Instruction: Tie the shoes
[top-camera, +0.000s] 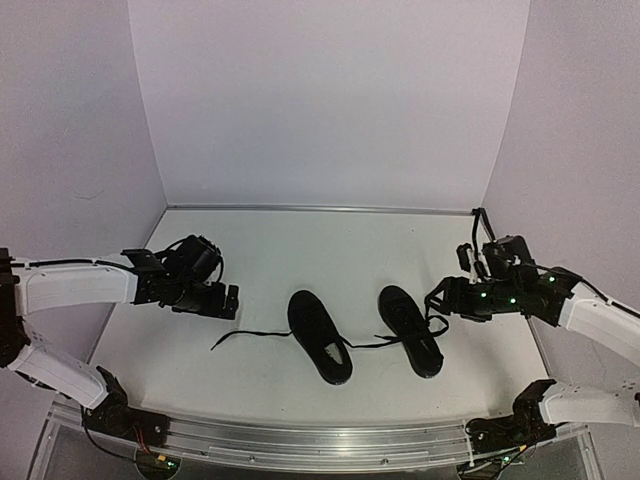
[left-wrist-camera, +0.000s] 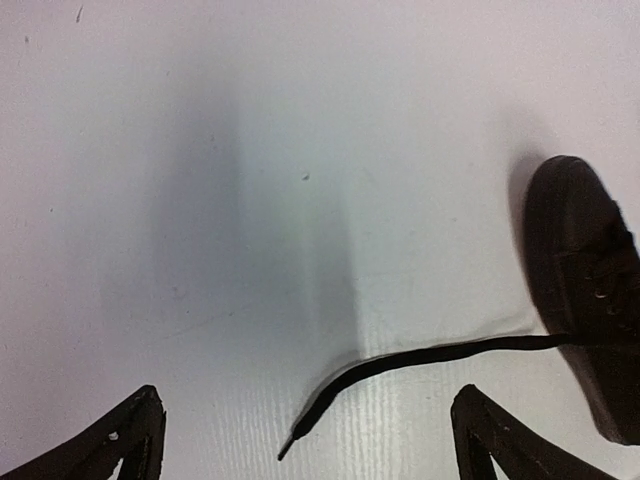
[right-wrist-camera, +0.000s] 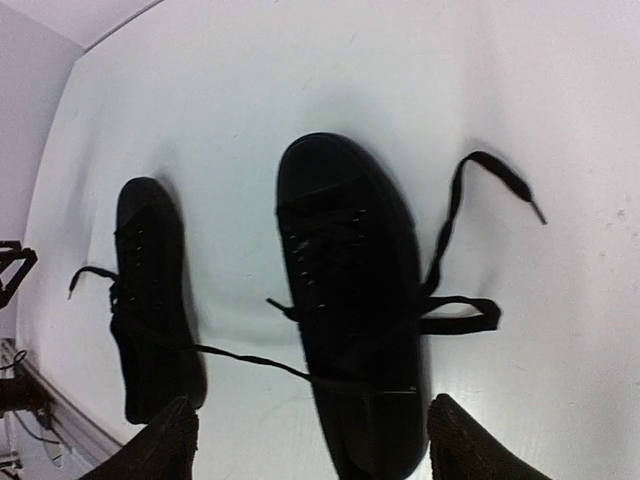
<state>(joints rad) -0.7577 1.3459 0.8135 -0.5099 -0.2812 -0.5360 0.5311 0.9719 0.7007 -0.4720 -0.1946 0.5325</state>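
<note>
Left gripper (left-wrist-camera: 305, 400) splayed wide, empty (lace (left-wrist-camera: 420, 355) tip between its fingers); my right gripper (right-wrist-camera: 312, 415) likewise, shoe (right-wrist-camera: 350, 300) at 12 o'clock.

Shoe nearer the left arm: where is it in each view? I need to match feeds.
Top external: the shoe lies centre, left of its mate.
Left wrist: at the right edge, toe upward.
Right wrist: at the left, smaller, beyond the mate.
Shared landmark: its loose lace trailing away from the mate.

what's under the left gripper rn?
Under the left gripper: a loose lace end on bare table, running to the left shoe. The open fingers cover the table beneath them.
</note>
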